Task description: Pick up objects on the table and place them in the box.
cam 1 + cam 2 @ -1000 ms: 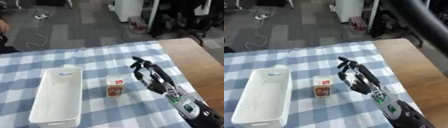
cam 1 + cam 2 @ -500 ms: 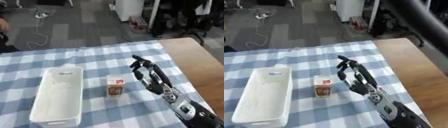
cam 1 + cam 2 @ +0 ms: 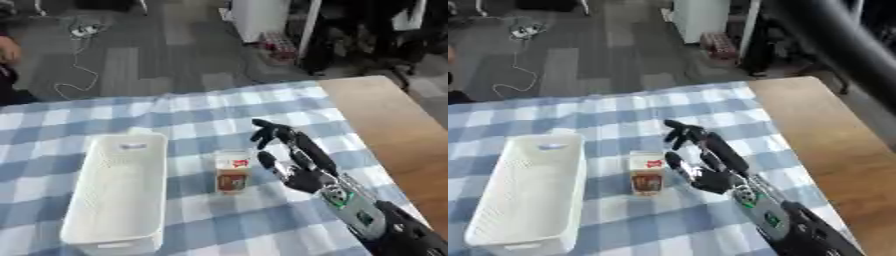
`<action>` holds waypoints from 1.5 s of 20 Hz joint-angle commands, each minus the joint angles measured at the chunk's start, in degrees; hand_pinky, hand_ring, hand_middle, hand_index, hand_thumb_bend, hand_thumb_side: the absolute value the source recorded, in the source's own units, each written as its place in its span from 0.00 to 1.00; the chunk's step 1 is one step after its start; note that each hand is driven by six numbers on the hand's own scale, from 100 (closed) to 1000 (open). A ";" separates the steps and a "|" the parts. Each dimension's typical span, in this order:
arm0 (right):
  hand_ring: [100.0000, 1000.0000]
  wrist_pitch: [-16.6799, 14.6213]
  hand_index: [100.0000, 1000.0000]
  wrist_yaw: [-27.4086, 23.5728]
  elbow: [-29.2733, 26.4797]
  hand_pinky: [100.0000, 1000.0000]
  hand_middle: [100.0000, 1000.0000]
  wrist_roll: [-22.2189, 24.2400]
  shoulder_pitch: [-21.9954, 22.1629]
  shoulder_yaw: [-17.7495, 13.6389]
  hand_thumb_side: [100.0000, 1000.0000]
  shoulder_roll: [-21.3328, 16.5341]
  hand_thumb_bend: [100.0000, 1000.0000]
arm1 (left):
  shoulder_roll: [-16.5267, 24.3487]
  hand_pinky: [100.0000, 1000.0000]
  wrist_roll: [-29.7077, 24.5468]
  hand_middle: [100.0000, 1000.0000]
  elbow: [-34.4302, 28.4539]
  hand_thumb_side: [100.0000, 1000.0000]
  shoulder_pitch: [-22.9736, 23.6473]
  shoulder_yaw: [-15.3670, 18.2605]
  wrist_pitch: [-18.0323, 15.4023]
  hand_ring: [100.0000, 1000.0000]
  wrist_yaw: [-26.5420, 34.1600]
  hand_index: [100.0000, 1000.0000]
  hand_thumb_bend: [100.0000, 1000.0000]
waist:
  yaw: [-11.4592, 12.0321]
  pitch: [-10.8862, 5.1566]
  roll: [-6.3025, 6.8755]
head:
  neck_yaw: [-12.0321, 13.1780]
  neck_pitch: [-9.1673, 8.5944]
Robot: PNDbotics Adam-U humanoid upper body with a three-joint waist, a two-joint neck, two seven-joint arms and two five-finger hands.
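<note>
left eye: your right hand (image 3: 302, 165) is spread open just right of the carton (image 3: 233, 172), holding nothing, not yet placed to close on it. right eye: the carton stands upright between hand and box (image 3: 522, 197), outside it.

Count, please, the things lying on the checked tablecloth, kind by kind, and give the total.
White box: 1
Small carton: 1
Total: 2
The right hand, fingers open, is beside the carton and holds nothing.
</note>
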 commanded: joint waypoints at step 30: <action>0.63 -1.47 0.99 -10.94 7.10 0.79 0.65 6.98 -2.18 1.94 1.00 -0.47 0.22 | 1.82 0.33 -1.37 0.60 -0.91 0.90 -2.40 -0.30 -0.54 0.39 1.66 0.74 0.03 | 1.06 0.01 -0.33 | -2.39 -2.51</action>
